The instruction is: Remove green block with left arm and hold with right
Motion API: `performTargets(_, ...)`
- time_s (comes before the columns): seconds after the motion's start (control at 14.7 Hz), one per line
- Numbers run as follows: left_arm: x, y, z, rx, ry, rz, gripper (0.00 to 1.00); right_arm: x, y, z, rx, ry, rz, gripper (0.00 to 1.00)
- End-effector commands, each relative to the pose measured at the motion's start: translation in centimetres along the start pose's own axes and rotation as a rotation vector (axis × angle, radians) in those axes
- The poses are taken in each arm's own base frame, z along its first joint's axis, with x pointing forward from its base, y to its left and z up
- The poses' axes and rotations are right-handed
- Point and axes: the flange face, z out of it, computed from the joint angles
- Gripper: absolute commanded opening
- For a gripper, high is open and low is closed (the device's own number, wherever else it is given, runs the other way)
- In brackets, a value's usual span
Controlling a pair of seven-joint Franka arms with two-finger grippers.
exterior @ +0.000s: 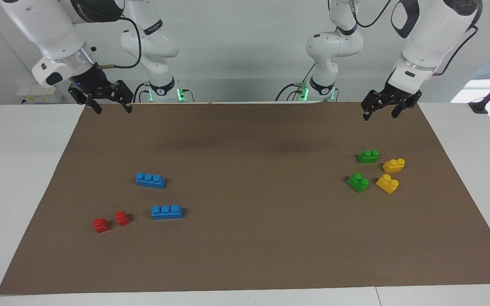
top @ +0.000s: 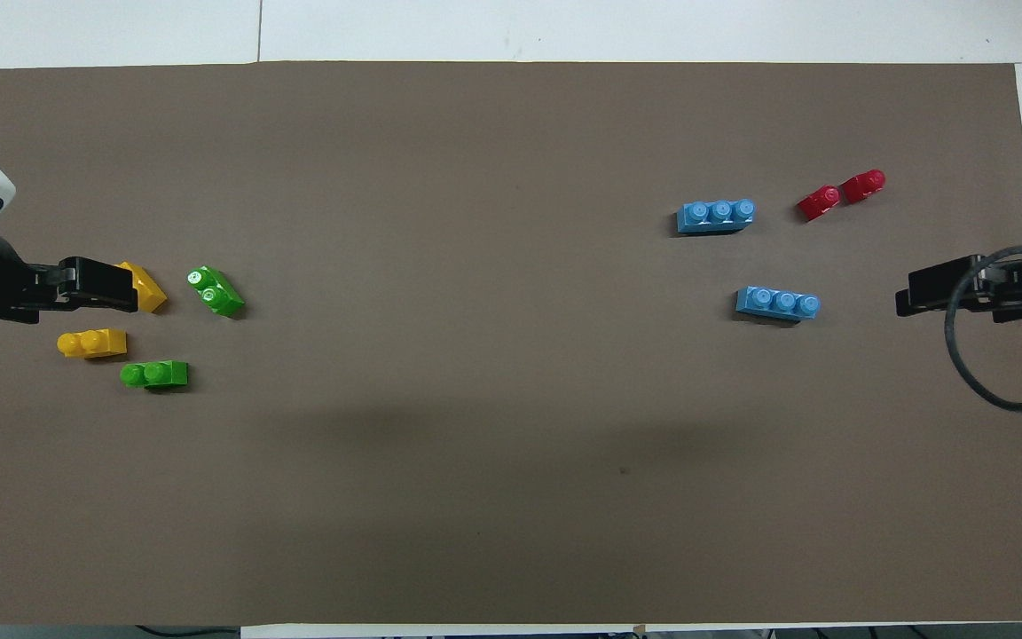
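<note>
Green blocks (exterior: 368, 156) (exterior: 358, 182) loose on mat (exterior: 245, 255), toward left arm's end, beside yellow blocks (exterior: 393, 165). Left gripper (exterior: 384, 111) raised over mat edge, fingers wide, empty, much closer than right gripper (exterior: 108, 104), likewise wide, empty.

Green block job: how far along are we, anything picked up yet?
Nothing is done yet. Both green blocks sit on the brown mat beside the yellow blocks. The left gripper hangs over the mat's edge, jaws open and empty. The right gripper is also open and empty. Pickup and handover remain.
</note>
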Motion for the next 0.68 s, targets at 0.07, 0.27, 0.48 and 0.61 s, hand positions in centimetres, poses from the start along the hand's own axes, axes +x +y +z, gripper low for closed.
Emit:
performTargets(0.07,-0.5,-0.3,-0.7,-0.011,0.017,0.008,1.0,-0.7,-2.8,-0.5,-0.101,0.014,-0.007,1.0)
performTargets(0.27,-0.5,-0.3,-0.7,-0.011,0.017,0.01,1.0,-1.2,-3.1,-0.9,-0.153,-0.01,-0.016,1.0)
performTargets(0.48,-0.5,-0.3,-0.8,-0.011,0.021,0.01,1.0,-1.3,-2.6,-1.3,-0.181,-0.009,-0.006,1.0)
performTargets(0.61,-0.5,-0.4,-0.8,-0.011,0.02,0.008,1.0,-1.1,-1.9,-1.5,-0.177,-0.004,0.028,1.0)
